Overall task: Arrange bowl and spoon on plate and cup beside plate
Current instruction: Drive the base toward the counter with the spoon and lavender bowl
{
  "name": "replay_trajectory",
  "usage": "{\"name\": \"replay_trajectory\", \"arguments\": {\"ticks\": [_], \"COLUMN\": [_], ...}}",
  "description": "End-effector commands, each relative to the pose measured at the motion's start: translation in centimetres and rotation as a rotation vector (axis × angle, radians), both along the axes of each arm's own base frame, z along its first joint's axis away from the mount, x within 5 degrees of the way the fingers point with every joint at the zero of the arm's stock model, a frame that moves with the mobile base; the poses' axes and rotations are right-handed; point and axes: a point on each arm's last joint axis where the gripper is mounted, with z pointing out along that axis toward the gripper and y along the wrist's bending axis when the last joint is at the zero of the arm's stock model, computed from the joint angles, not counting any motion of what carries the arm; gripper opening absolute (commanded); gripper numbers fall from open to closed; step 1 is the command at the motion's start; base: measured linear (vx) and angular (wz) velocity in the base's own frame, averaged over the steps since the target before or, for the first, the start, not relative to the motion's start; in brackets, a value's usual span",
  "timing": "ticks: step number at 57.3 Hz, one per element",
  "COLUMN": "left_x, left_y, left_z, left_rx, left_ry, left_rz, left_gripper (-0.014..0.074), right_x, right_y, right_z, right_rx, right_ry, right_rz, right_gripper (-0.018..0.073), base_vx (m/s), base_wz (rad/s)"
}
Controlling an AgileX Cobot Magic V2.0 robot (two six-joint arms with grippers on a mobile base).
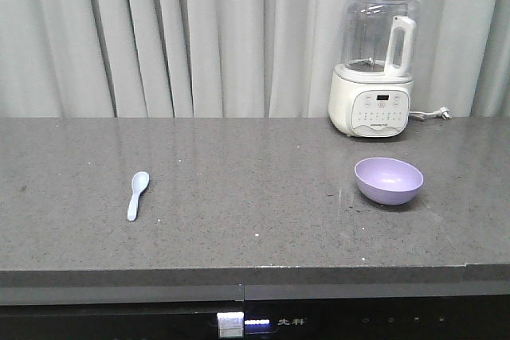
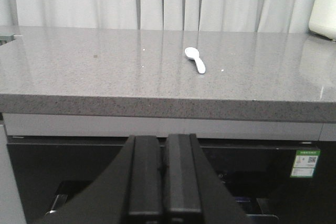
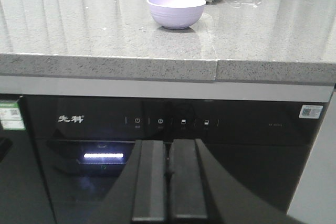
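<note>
Closed left gripper sees the spoon; closed right gripper the bowl; both hang below the countertop edge.

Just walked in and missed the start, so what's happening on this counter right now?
Nothing is being handled yet. Both arms sit low in front of the counter, with the left gripper and right gripper shut and empty. The spoon lies on the counter's left side, and the bowl stands on the right with a blender behind it. No plate or cup is in view.
</note>
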Motion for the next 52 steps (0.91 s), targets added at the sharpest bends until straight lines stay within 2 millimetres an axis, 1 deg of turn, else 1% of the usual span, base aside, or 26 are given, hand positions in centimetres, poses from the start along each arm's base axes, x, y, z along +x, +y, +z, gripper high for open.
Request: {"name": "replay_trajectory", "arguments": {"ticks": [1,52], "left_x": [-0.03,-0.03], "left_y": [-0.05,-0.05], "left_z": [0.20,0.20], "left_rx": [-0.013,-0.013], "left_ry": [-0.076,-0.076], "left_rz": [-0.007,-0.007], "left_gripper": [-0.0006,-0.0006], "right_x": [0.02,0.02], "right_y": [0.02,0.02], "right_z": [0.41,0.41], "right_rx": [-0.011,-0.011], "right_ry": [-0.091,-0.091], "right_rz": [0.001,0.001], "right_gripper": [-0.0009,-0.0009], "base_vx": [0.17,0.16], "base_wz": [-0.04,0.00]}}
